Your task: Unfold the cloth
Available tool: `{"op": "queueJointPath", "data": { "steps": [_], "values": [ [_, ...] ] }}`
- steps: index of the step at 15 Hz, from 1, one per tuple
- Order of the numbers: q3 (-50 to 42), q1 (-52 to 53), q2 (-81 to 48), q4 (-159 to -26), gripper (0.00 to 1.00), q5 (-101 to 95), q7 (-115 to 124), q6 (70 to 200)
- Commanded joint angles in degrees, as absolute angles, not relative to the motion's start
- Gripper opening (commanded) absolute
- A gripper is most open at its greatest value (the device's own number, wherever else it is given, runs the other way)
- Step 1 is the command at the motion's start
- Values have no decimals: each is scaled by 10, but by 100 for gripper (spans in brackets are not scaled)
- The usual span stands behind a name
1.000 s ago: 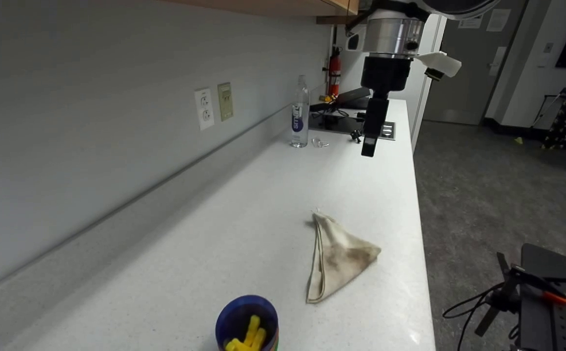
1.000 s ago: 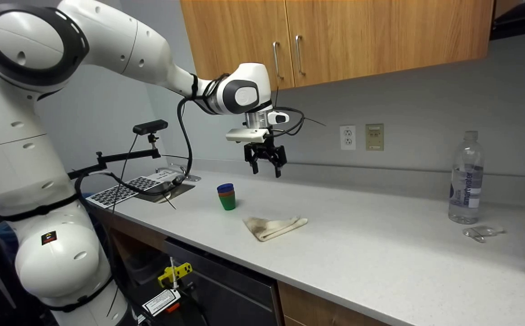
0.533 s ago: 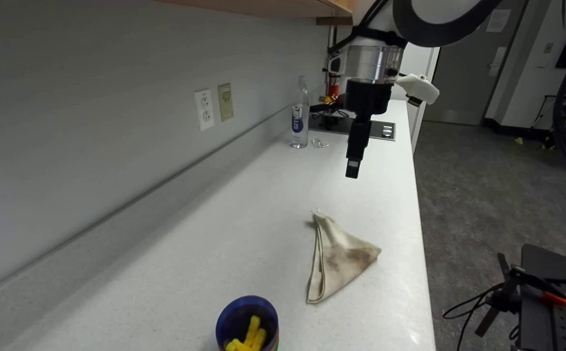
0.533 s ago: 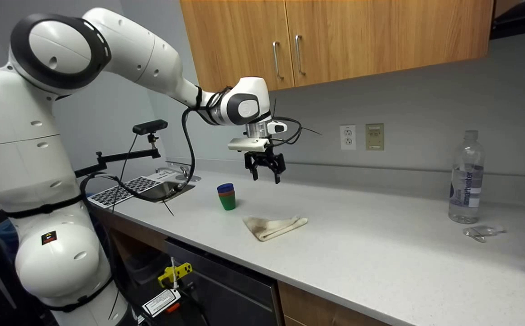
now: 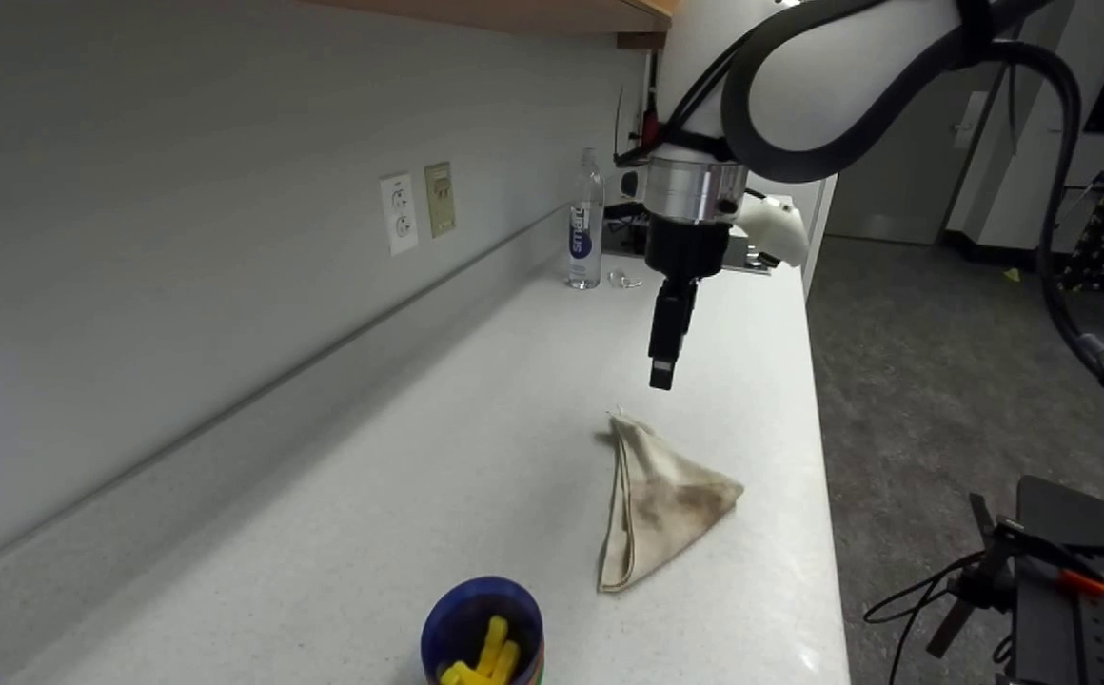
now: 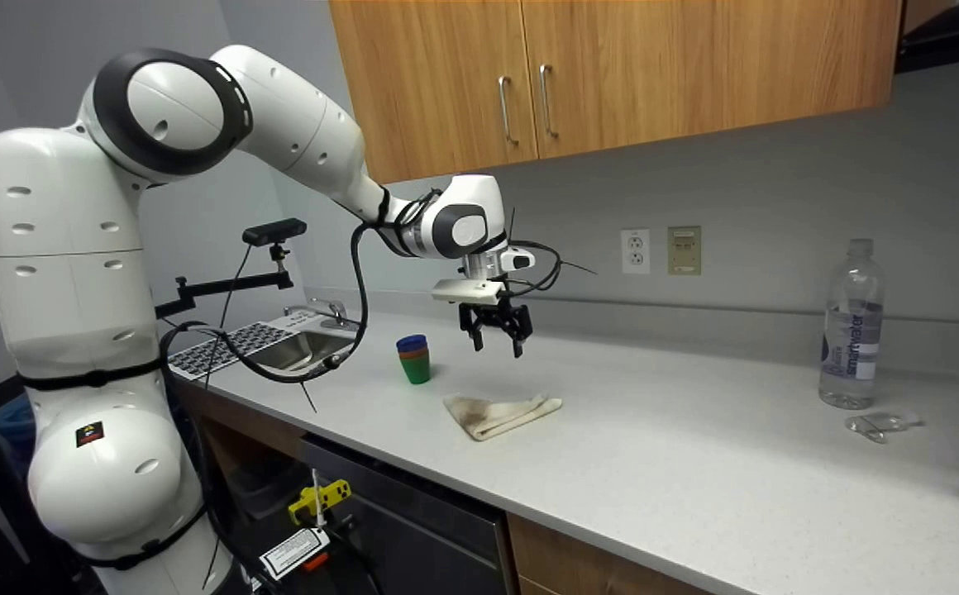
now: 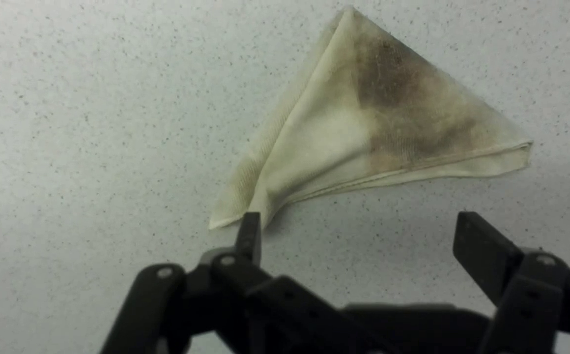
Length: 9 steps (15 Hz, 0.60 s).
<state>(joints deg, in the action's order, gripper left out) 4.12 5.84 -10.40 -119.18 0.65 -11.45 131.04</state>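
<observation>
A cream cloth with brown stains lies folded in a rough triangle on the white counter, in both exterior views (image 5: 666,504) (image 6: 492,415) and in the wrist view (image 7: 334,132). Its layered edges show along one side, and a narrow corner sticks out. My gripper (image 6: 498,349) is open and empty, above the counter and apart from the cloth. In an exterior view the fingertips (image 5: 661,379) hang over the counter just beyond the cloth's narrow corner. In the wrist view the gripper (image 7: 359,219) has its fingers wide apart, and the left fingertip overlaps the cloth's narrow corner in the picture.
A stack of coloured cups (image 6: 415,364) stands near the cloth; yellow pieces lie in the blue top cup (image 5: 481,592). A water bottle (image 6: 851,330) and a small clear object (image 6: 880,425) stand farther along the counter (image 6: 694,479). A wall and overhead cabinet (image 6: 612,74) bound the back.
My arm has moved down and toward the cloth, so the gripper hangs lower and closer to it. The gripper stays open. The cloth and cups have not moved.
</observation>
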Motion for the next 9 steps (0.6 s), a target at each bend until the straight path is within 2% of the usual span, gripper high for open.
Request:
{"op": "queueJointPath", "data": {
  "steps": [1,5,9],
  "values": [
    [48,52,-107,-1191,100,5,-113,1309],
    [48,52,-108,-1191,100,5,-113,1309],
    [42,56,-166,-1156,100,-9,-75,1314]
  ]
}}
